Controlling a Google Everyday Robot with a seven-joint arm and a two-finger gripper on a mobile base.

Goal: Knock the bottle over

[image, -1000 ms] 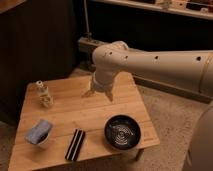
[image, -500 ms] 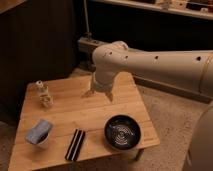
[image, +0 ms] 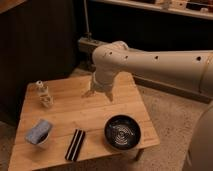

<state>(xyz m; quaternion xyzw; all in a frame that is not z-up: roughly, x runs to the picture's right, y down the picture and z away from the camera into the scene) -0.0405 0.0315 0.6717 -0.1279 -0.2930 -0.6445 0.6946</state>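
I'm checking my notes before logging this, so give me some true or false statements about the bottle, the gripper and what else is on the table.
1. The bottle stands upright near a far corner of the table. True.
2. The gripper is touching the bottle. False: it hangs above the table's far middle, clearly apart from the bottle.
3. The blue cloth lies in the black bowl. False: it sits in the white cup near the front edge.
4. A black striped object lies between the cup and the bowl. True.
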